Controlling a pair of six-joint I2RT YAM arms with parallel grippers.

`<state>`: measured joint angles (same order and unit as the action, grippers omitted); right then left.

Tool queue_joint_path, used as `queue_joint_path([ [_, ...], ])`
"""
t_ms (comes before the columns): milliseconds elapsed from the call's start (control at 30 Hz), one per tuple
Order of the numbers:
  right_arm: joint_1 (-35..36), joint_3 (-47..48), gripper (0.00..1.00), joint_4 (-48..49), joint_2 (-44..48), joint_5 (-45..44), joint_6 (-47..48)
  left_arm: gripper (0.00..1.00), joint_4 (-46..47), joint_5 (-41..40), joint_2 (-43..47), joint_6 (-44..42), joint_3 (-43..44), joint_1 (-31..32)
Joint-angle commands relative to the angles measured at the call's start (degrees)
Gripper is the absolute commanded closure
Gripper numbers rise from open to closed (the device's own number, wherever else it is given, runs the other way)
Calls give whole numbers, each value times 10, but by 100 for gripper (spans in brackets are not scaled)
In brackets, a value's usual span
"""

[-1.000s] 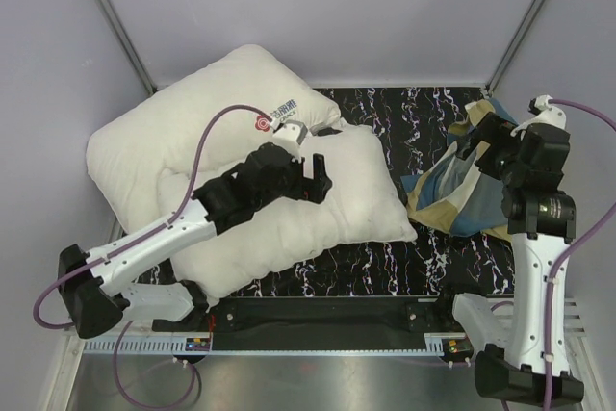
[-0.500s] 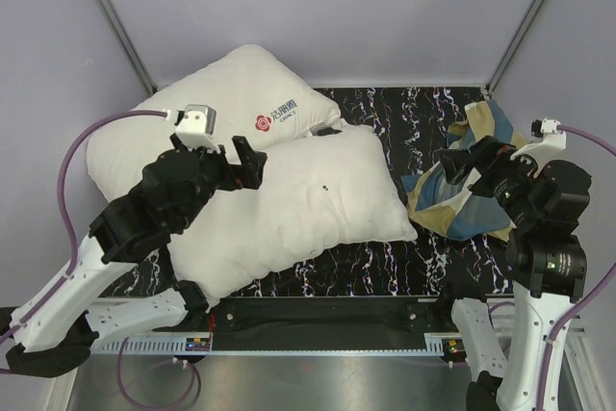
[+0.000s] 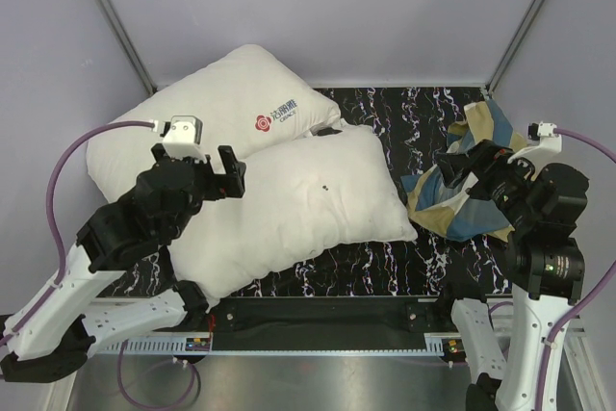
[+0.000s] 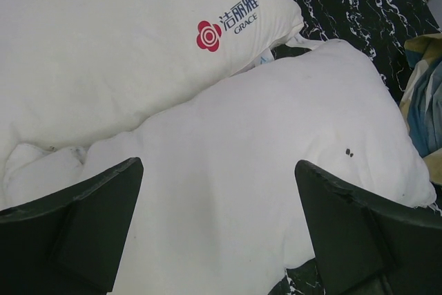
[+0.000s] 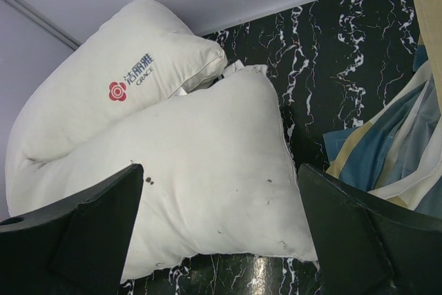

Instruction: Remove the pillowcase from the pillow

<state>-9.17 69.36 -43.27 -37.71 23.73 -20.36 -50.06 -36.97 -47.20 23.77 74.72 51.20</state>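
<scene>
The plain off-white pillow (image 3: 308, 204) lies bare on the black marbled table, a tiny dark speck on its top. The checked teal, tan and cream pillowcase (image 3: 460, 204) lies crumpled in a heap to its right, apart from the pillow's corner. My left gripper (image 3: 231, 170) hovers open over the pillow's left end, holding nothing. The left wrist view shows the pillow (image 4: 242, 170) between the spread fingers of the left gripper (image 4: 217, 167). My right gripper (image 3: 464, 163) is open above the pillowcase, empty. In the right wrist view the pillow (image 5: 207, 164) and pillowcase (image 5: 400, 150) lie below the right gripper (image 5: 221, 170).
A second white pillow with a red logo (image 3: 212, 108) lies at the back left, partly under the plain pillow. Grey walls close the back and sides. Black marbled table (image 3: 423, 122) shows between the pillow and the pillowcase.
My left gripper has drawn back leftward from over the pillow's middle to its left end and risen. The right arm has pulled back and lifted slightly off the pillowcase.
</scene>
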Motion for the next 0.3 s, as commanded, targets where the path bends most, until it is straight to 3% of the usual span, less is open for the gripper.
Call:
queue_joint_path([
  [0,-3,2,0,0,1,17,4,1,4,-20,5,-2,13,-2],
  [267,-3,2,0,-4,2,13,8,1,1,-19,11,-3,13,-2],
])
